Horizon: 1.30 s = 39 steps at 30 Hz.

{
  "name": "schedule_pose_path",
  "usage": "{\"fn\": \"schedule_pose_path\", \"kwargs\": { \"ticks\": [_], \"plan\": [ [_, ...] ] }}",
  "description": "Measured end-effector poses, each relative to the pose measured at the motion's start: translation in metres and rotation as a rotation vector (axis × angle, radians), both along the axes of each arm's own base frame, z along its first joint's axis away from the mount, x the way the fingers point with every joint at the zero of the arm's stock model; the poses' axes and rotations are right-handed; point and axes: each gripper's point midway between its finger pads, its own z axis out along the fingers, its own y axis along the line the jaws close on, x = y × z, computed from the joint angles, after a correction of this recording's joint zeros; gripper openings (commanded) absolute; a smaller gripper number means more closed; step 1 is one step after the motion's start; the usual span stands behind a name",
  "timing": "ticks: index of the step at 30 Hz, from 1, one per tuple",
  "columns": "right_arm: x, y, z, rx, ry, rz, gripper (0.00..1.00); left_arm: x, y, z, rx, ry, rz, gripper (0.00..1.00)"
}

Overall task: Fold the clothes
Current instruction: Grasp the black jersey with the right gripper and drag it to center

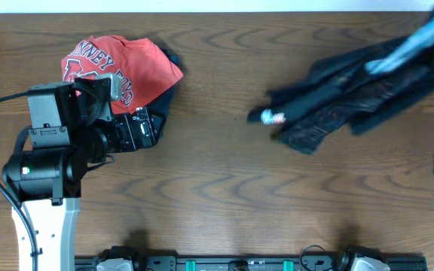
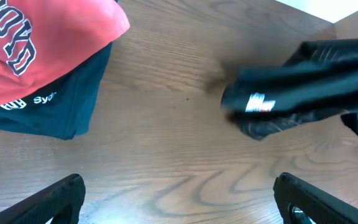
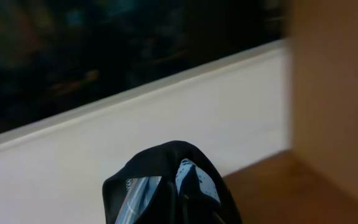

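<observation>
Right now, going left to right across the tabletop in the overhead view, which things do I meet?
red T-shirt → bare stretch of table → black jersey, bunched and running up to the right edge.

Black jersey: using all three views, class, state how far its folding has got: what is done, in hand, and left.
Done: nothing; the jersey is bunched and creased, with no fold made. In hand: the right gripper is shut on one end, holding it up near the far right corner of the table; the left gripper is open and empty. Left: spread it flat, then make every fold.
</observation>
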Motion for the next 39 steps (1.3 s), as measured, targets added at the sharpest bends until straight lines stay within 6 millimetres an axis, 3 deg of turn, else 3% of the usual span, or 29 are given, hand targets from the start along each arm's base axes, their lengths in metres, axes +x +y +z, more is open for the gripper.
{"fn": "schedule_pose_path", "kwargs": {
  "ticks": [4,7,9,13,17,18,21,24,28,33,36,39],
  "plan": [
    [-0.004,-0.007,-0.006,-0.004,0.03,-0.03,0.01,0.001,0.0,-0.002,0.0,0.007,0.0,0.98],
    [0.001,0.008,-0.016,0.017,0.065,0.057,0.01,0.003,0.0,-0.004,-0.001,0.017,0.0,0.98],
    [0.007,0.028,-0.025,0.046,0.095,0.15,0.01,0.004,0.0,-0.006,-0.001,0.021,0.0,0.98],
    [0.024,0.088,-0.044,0.098,0.15,0.377,0.01,0.004,0.0,-0.007,-0.002,0.026,0.0,0.98],
    [0.045,0.164,-0.08,0.161,0.26,0.608,0.02,0.004,0.0,-0.007,-0.002,0.026,0.0,0.98],
    [0.05,0.185,-0.091,0.172,0.294,0.662,0.1,0.004,0.0,-0.007,-0.002,0.026,0.0,0.98],
    [0.055,0.243,-0.124,0.173,0.388,0.799,0.15,0.004,0.0,-0.007,-0.002,0.026,0.0,0.98],
    [0.053,0.274,-0.14,0.137,0.435,0.865,0.2,0.004,0.0,-0.007,-0.002,0.026,0.0,0.98],
    [0.053,0.27,-0.141,0.086,0.441,0.829,0.35,0.004,0.0,-0.007,-0.002,0.026,0.0,0.98],
    [0.057,0.227,-0.158,0.081,0.517,0.704,0.59,0.004,0.0,-0.007,-0.002,0.027,0.0,0.98],
    [0.057,0.192,-0.178,0.101,0.6,0.613,0.64,0.005,0.0,-0.007,-0.001,0.027,0.0,0.98],
    [0.059,0.169,-0.21,0.132,0.709,0.546,0.63,0.005,0.0,-0.007,-0.002,0.025,0.0,0.98]
  ]
}}
